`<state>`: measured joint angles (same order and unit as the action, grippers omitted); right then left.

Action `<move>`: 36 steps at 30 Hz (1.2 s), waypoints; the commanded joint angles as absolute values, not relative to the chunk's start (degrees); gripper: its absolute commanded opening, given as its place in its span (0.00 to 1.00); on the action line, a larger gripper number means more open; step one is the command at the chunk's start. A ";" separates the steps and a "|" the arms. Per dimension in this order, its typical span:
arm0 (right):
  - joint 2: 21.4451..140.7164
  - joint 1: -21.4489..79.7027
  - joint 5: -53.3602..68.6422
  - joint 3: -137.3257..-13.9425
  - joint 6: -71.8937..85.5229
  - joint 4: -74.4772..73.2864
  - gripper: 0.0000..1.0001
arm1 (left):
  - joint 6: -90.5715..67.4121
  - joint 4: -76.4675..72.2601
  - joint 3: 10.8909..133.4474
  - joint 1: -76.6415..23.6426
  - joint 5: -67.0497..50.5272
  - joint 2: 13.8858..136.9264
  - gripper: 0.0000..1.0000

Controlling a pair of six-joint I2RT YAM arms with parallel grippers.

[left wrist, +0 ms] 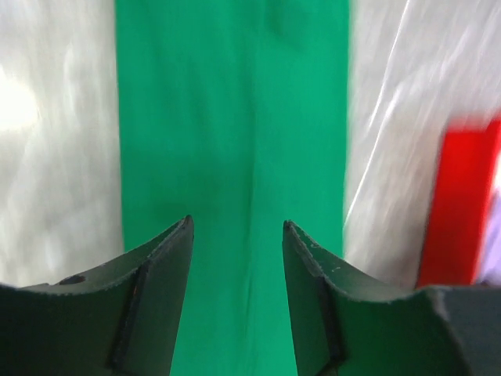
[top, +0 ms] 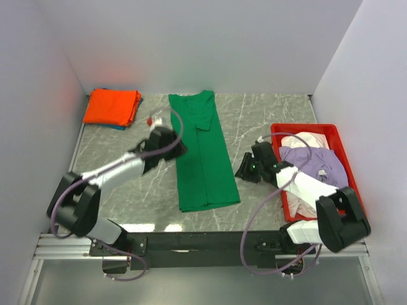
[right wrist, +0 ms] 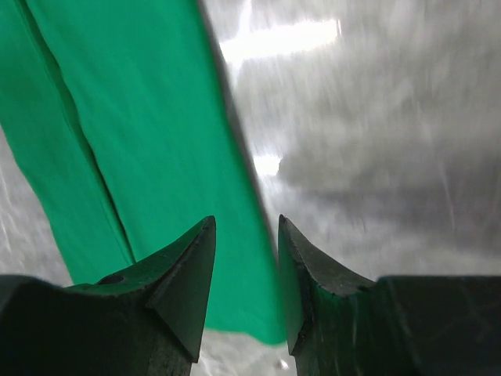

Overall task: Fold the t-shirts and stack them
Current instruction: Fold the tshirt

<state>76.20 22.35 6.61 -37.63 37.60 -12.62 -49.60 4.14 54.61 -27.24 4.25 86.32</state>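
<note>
A bright green t-shirt [top: 202, 155] lies on the table folded into a long narrow strip, collar end far. It fills the left wrist view [left wrist: 235, 141] and the left of the right wrist view [right wrist: 133, 133]. My left gripper [top: 177, 149] is open and empty at the strip's left edge; my right gripper [top: 245, 168] is open and empty just right of the strip. A folded orange t-shirt [top: 113, 106] lies on a blue one [top: 135, 109] at the far left. A lilac t-shirt [top: 313, 162] and a white one [top: 302, 141] lie crumpled in the red tray.
The red plastic tray [top: 304, 129] stands at the right, close behind my right arm; its edge shows in the left wrist view [left wrist: 458, 204]. White walls enclose the grey marble table [top: 267, 114] at the back and sides.
</note>
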 commanded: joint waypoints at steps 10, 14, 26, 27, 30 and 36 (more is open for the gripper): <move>60.13 28.48 2.11 -25.84 43.15 -13.18 0.44 | -63.19 8.35 26.99 -35.68 6.86 62.06 0.53; 58.45 29.70 2.37 -23.65 43.94 -13.27 0.44 | -65.55 7.39 22.96 -38.22 4.31 60.12 0.51; 60.73 35.42 4.57 -19.95 47.90 -9.76 0.41 | -70.40 4.13 18.64 -44.82 2.38 62.49 0.49; 60.65 35.42 4.74 -19.86 47.99 -9.76 0.41 | -70.84 4.22 18.46 -45.35 2.37 62.93 0.48; 60.38 35.42 5.27 -19.42 47.90 -10.02 0.39 | -72.07 6.23 18.37 -46.93 3.25 62.93 0.46; 59.41 35.51 3.43 -19.34 46.93 -11.86 0.39 | -73.12 9.13 18.98 -48.95 3.60 62.23 0.43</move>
<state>60.49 34.94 5.08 -20.14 47.09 -10.79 -71.79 5.43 19.31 -48.03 3.33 62.37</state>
